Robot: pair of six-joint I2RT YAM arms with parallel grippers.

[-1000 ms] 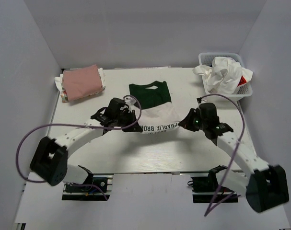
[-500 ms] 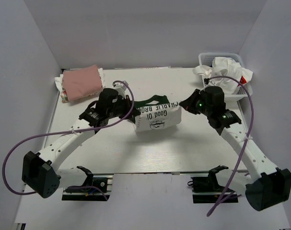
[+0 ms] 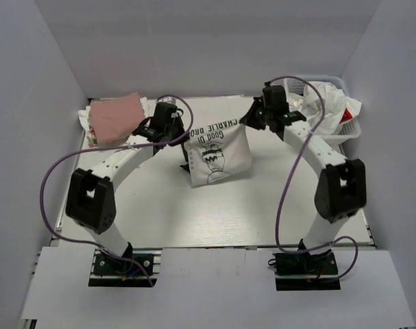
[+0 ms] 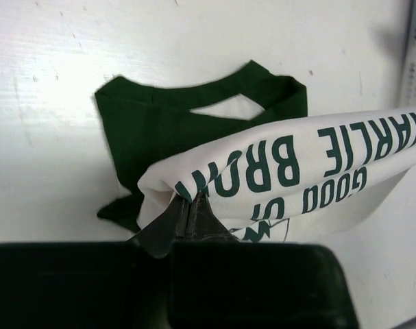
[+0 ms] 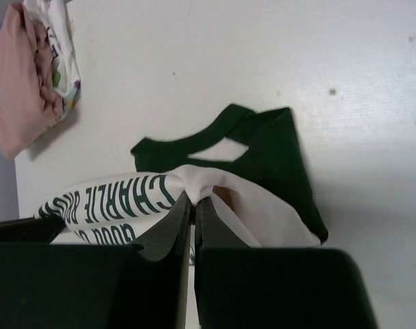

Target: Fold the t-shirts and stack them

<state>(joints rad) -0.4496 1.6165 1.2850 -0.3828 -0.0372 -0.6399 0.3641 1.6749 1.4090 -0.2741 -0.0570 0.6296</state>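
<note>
Fixed overhead view plus two close wrist views.
Top external: looking down from above and behind the arm bases, far enough back to take in the whole table (image 3: 214, 216) and both arms. Left wrist: mounted just behind the left gripper (image 4: 187, 207), aimed past its fingers at the tabletop, very near. Right wrist: same setup behind the right gripper (image 5: 192, 202). Sharing the green-and-white t-shirt (image 3: 218, 154) across all three, and the pink folded shirt (image 3: 115, 116) between top and right wrist.
</note>
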